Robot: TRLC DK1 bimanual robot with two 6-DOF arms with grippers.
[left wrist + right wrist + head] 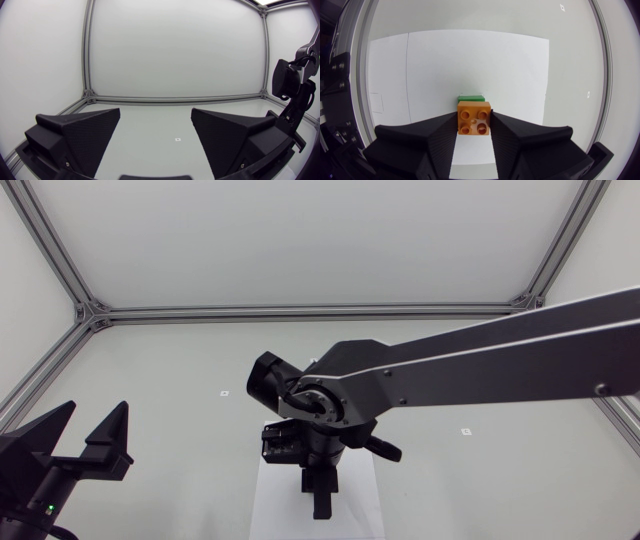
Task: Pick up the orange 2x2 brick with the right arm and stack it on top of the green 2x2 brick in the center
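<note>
White sheet [470, 65] | orange brick [474, 118] gripped by right hand [474, 125] | green brick [471, 98] ahead

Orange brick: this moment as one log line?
right gripper: shut on orange brick | green brick: ahead | left gripper: open

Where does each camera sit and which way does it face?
Head view: above the table, facing down; right arm over the white sheet, left tool aside.
Left wrist view: behind the left tool, facing across the table; its open fingers, right arm beside.
Right wrist view: behind the right tool, facing down; it grips the orange brick, green brick beyond.
Head and right wrist views share the sheet.
</note>
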